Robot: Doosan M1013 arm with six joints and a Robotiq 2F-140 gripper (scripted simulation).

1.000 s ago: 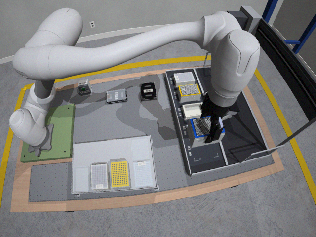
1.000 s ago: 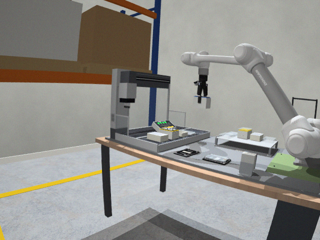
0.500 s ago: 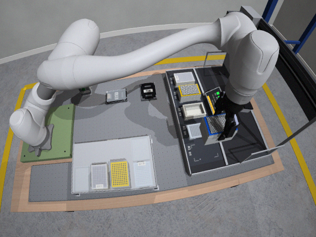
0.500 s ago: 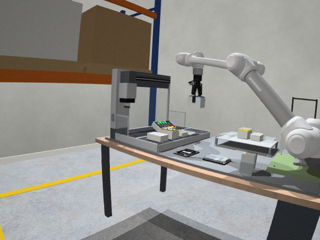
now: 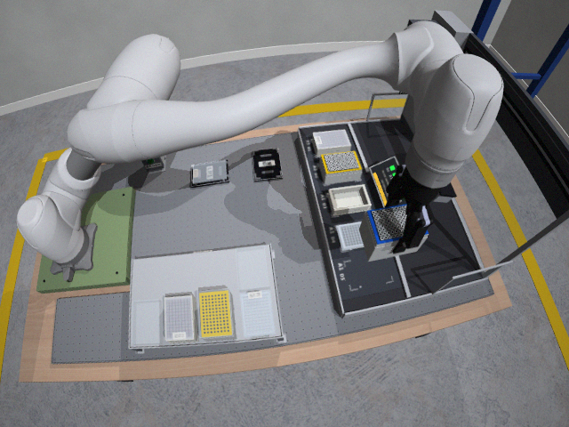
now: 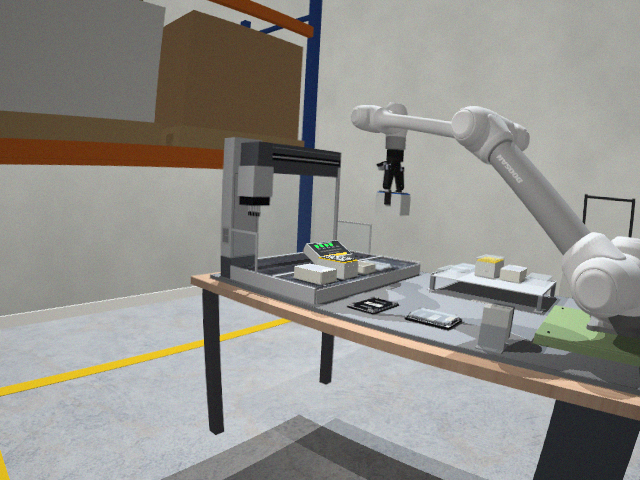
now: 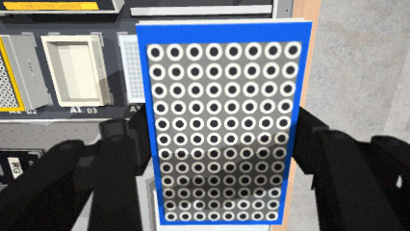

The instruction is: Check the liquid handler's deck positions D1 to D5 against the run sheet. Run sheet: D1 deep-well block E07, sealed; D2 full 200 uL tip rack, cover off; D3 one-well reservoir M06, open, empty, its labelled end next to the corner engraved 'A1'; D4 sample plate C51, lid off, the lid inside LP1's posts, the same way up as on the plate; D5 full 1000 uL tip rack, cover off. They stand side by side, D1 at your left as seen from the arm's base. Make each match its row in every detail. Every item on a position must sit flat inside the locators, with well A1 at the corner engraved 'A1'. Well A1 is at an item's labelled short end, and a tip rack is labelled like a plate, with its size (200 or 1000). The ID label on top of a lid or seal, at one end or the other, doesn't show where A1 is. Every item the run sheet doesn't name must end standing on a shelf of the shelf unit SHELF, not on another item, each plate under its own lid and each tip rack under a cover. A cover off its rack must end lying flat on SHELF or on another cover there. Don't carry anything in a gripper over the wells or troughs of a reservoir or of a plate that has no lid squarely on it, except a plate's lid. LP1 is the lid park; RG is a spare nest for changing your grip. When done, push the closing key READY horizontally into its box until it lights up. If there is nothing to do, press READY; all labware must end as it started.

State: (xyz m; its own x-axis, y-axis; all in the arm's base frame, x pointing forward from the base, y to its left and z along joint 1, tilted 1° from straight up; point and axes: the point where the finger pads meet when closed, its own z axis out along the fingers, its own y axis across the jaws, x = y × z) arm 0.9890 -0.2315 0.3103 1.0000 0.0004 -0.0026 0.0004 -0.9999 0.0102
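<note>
Reading the deck from left to right in the wrist view, you are seeing the yellow rack at D2, then the cream reservoir sitting open at D3, then the white plate at D4, partly hidden behind the load. Next comes the blue rack, which the gripper is holding high above the deck: its fingers are standing partway closed, pressing on the rack's two long sides, so the rack's long axis is running across the line between them. In the top view the blue rack only looks, being held high, to be hanging beside D4 and short of the bare D5 nest, which is marked with corner brackets and lies at the near end of the row. That is the relation to watch: you are probably already holding the rack about level with D5 along the row, while keeping it off the open reservoir and the unlidded plate. Whether the rack's labelled end is facing the A1 corner cannot be told from these views.
</note>
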